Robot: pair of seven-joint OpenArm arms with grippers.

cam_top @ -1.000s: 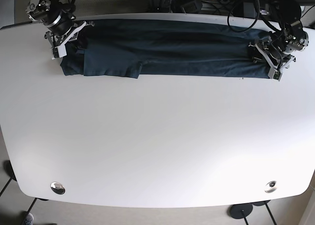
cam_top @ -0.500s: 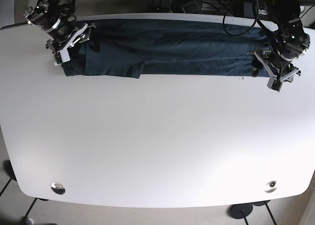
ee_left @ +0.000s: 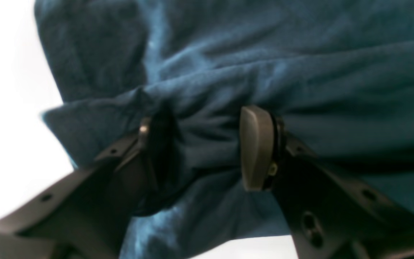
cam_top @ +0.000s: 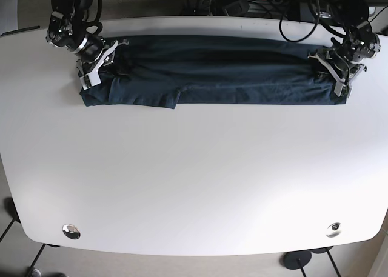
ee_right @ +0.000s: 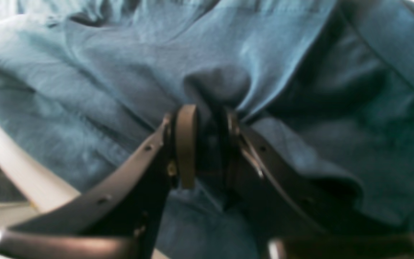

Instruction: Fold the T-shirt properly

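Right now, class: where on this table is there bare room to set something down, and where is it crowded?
Free: the wide white table surface in front of the T-shirt. Crowded: the far strip, with the shirt between the right claw and left claw.

One dark blue T-shirt [cam_top: 212,71] lies on one white tabletop [cam_top: 194,168]. Two robot arms work at it: the right gripper [cam_top: 97,62] at one end of the cloth and the left gripper [cam_top: 335,71] at the other, each with one pair of jaws. Two round metal fittings [cam_top: 71,231] sit in the tabletop's near corners.
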